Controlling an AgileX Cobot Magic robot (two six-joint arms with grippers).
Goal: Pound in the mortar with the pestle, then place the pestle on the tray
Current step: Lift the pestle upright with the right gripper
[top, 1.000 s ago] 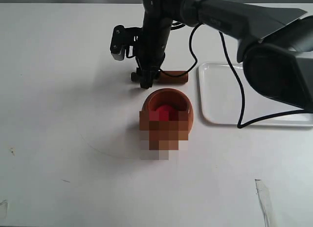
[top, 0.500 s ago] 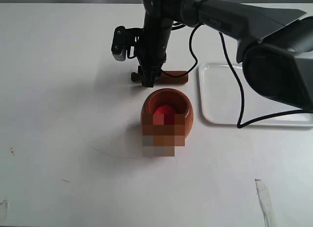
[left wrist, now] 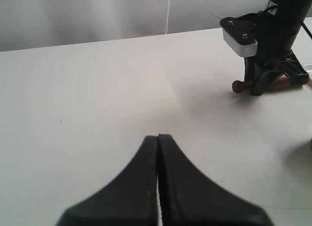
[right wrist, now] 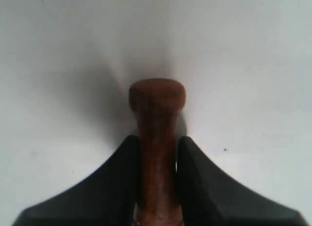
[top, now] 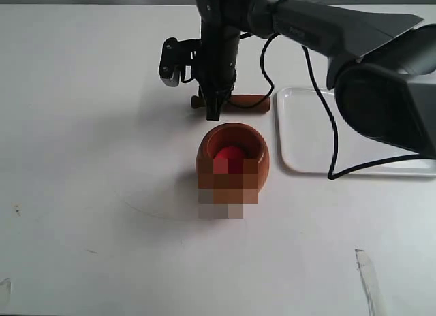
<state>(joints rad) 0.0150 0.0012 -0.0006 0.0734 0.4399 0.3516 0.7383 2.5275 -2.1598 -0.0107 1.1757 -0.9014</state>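
Pestle: lies level at upper centre of the exterior frame, just above the mortar, with its thick end towards the tray.
Right pincer: narrow, clamped on the slim handle just behind the knob, one finger on each side.
Change: compared with a moment earlier, the pestle and pincer sit slightly higher and further right in the frame. The pestle still rests on the surface.
Meaning: the grasp looks secure. Pounding has not begun, and the pestle probably has to be turned upright over the mortar's mouth.
Mortar: upright at frame centre, untouched, red bottom showing, lower part blurred.
Tray: at right of frame, apart from the pestle's thick end.
Left pincer: jaws pressed together on nothing, raised over bare surface, well apart from the work.
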